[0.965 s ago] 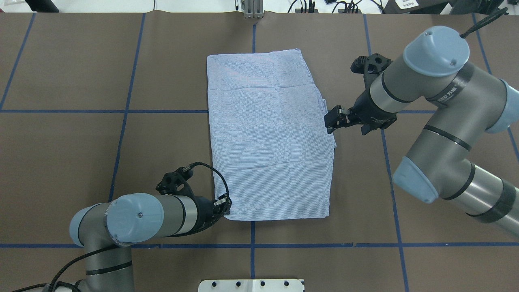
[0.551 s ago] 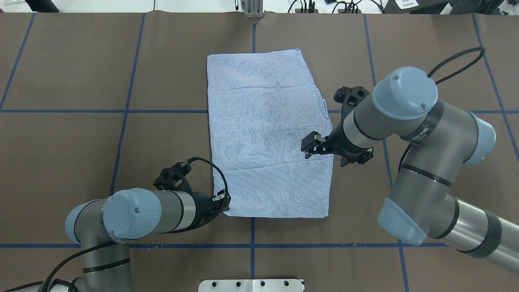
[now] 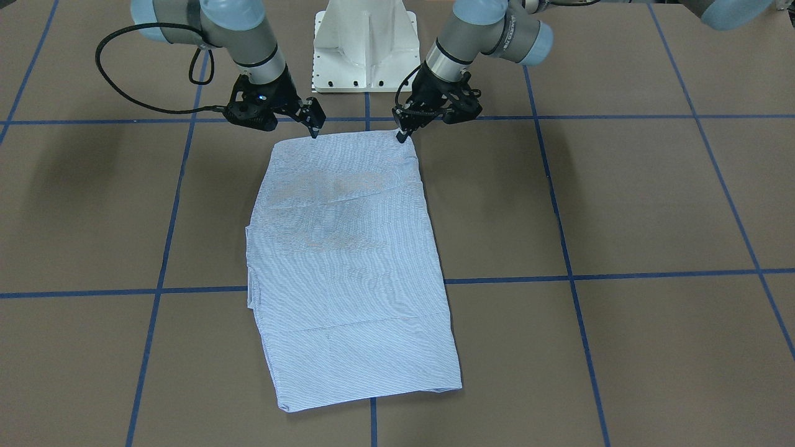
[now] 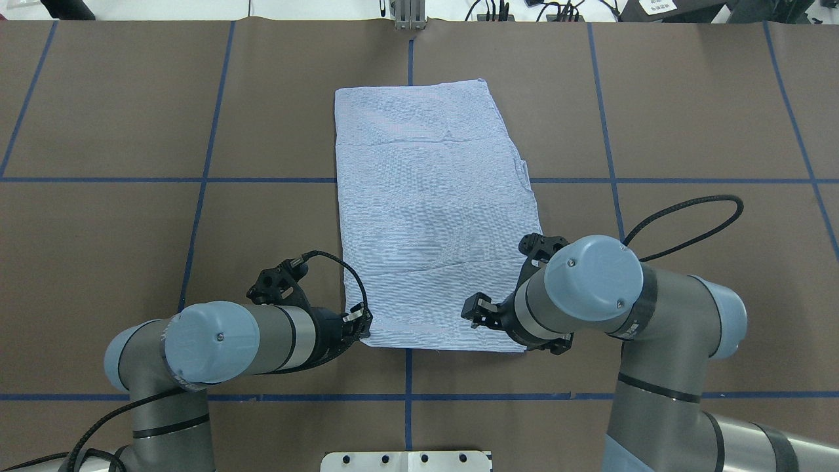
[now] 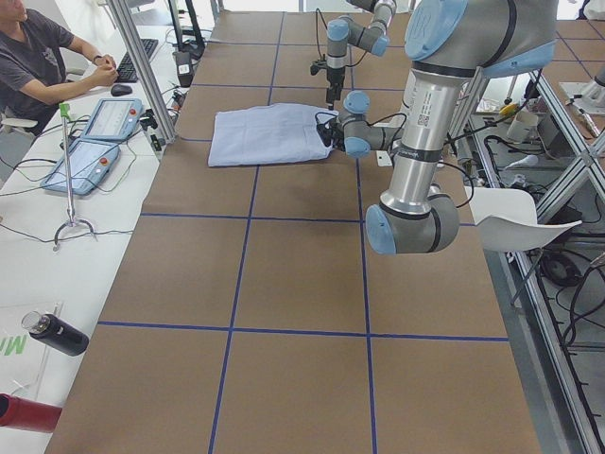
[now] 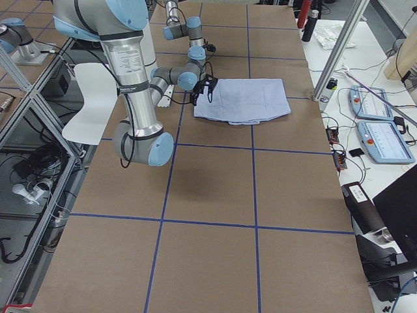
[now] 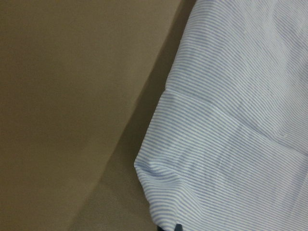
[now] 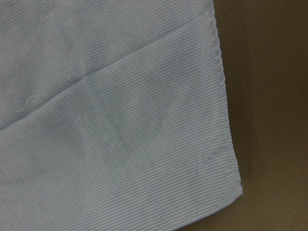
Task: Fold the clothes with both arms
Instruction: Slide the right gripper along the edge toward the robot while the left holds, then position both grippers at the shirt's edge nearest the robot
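Note:
The clothes are one light blue striped shirt (image 4: 432, 216), folded into a long rectangle and lying flat across the table's middle (image 3: 348, 261). My left gripper (image 4: 362, 324) is shut on the shirt's near left corner, which shows slightly puckered in the left wrist view (image 7: 163, 192). My right gripper (image 4: 474, 313) hovers open just over the near hem, a little inside the near right corner (image 8: 231, 187). From the front, the left gripper (image 3: 402, 135) and the right gripper (image 3: 314, 129) both sit at the hem nearest the robot.
The brown table is marked with a blue tape grid (image 4: 406, 396). The white pedestal base (image 3: 366, 49) stands just behind the grippers. A person (image 5: 38, 57) sits at a side desk with control pendants (image 5: 95, 142); a dark bottle (image 5: 52, 333) lies there.
My right arm swung from the shirt's right edge at mid-length down to the near right corner. The left gripper barely moved; the near hem shifted slightly away from the robot.

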Available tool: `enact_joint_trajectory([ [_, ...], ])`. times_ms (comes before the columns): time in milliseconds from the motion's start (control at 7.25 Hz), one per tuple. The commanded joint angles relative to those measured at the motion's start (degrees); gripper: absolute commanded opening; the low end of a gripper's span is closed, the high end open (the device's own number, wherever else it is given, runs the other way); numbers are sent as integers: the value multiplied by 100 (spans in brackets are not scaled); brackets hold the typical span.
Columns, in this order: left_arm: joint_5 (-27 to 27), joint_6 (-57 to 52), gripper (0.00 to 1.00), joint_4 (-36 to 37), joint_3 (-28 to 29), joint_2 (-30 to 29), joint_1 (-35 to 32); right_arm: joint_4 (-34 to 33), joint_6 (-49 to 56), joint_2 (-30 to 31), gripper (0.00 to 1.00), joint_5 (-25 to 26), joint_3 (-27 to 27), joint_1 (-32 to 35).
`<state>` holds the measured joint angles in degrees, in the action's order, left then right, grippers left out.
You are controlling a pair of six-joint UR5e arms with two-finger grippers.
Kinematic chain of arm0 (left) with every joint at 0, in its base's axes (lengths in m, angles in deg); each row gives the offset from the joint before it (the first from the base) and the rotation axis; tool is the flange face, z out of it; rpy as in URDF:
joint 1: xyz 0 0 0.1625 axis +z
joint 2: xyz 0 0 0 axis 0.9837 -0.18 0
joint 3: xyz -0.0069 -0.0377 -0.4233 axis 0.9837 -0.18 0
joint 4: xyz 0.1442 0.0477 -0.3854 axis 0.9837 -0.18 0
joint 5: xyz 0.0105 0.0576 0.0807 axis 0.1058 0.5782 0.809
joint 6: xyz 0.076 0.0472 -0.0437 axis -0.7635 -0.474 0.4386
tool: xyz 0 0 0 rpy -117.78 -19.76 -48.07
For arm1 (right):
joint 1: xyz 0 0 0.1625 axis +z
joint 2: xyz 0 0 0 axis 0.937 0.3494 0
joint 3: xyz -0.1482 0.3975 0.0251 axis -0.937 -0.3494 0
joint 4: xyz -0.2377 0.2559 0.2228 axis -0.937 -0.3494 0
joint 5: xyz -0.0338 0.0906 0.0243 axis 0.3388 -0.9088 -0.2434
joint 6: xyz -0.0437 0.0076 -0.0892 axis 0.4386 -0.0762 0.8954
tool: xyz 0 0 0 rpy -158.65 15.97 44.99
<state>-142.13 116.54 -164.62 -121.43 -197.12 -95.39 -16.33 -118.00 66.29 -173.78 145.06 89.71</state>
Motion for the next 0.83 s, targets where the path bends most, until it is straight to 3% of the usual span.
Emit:
enact_joint_trajectory([
  [0, 0, 3, 0, 4, 0, -3, -15, -6, -527, 3, 100, 179, -97, -319],
  [689, 0, 3, 0, 4, 0, -3, -50, 82, -1668, -85, 100, 846, -317, -267],
])
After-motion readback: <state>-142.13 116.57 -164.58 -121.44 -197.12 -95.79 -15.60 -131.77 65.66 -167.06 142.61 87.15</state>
